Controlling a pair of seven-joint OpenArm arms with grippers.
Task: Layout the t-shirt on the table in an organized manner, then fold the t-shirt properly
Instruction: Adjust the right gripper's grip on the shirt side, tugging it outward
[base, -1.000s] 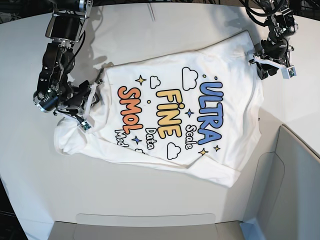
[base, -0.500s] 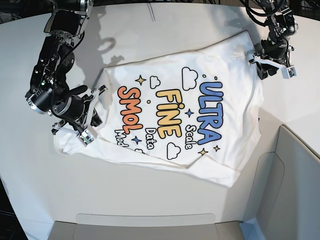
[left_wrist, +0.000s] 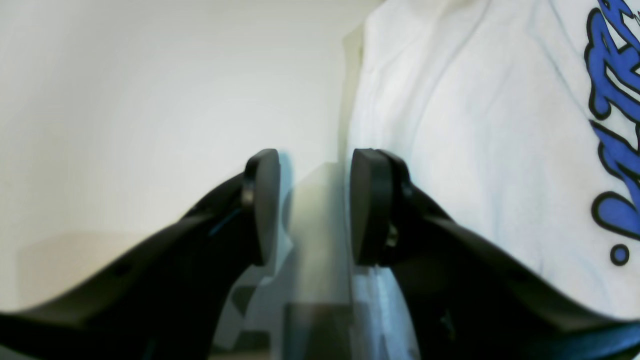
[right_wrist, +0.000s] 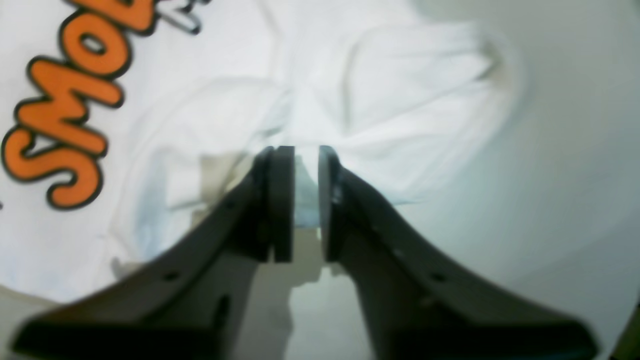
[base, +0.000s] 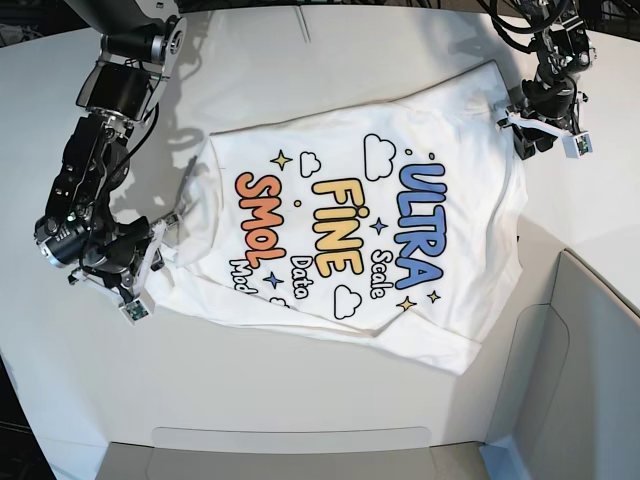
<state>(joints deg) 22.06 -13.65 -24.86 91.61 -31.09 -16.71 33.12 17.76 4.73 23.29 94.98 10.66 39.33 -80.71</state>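
Only the right arm is moving, over the t-shirt (base: 400, 230): right gripper (right_wrist: 306, 200) empty above a sleeve fold, left gripper (left_wrist: 312, 205) standing released at the hem.

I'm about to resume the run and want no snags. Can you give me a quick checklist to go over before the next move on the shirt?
1. T-shirt print side up: ok.
2. Shirt fully on the table: ok.
3. Shirt flat: not ok, creased and bunched at the sleeve by the right gripper.
4. Right gripper holding cloth: no.
5. Left gripper at the shirt's edge, jaws apart: ok.
6. Left gripper holding cloth: no.
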